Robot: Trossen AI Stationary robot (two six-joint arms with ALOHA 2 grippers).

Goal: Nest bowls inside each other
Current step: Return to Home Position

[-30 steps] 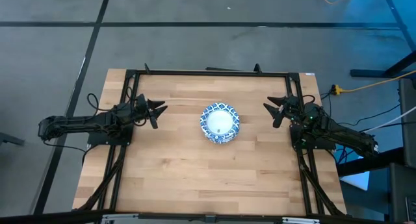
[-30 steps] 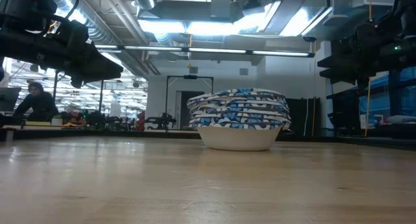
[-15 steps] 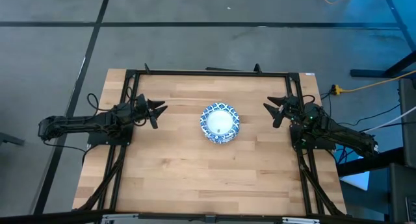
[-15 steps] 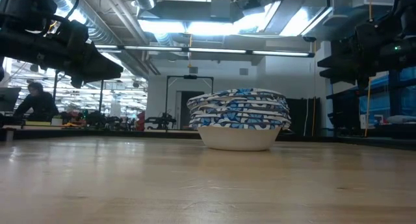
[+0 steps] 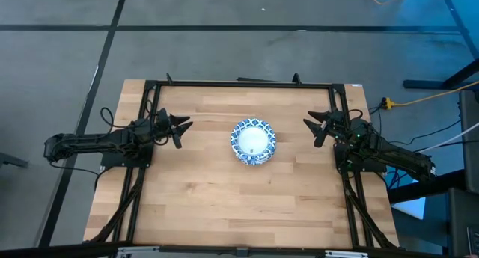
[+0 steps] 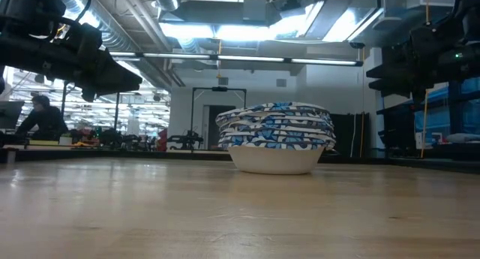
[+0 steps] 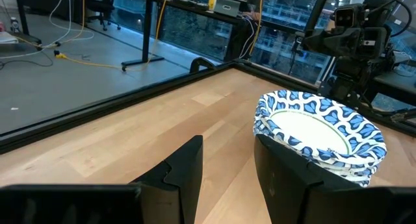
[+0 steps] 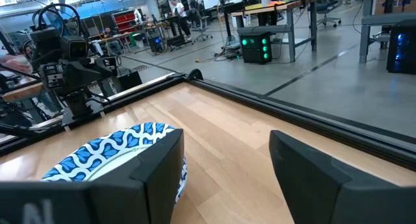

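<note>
One stack: bowls nested, worktop centre.
Left end effector: spread, empty, left edge.
Right end effector: spread, empty, right edge.
Homing: retreat level, avoiding stack.

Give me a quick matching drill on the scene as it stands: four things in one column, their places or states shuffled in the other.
Things:
1. stack of bowls
2. left gripper
3. right gripper
4. person

Places or states:
A. open and empty, near the right side of the table
B. in the room beyond the table
C. middle of the table
D. open and empty, near the table's left side

Pairs: 1-C, 2-D, 3-A, 4-B
</note>
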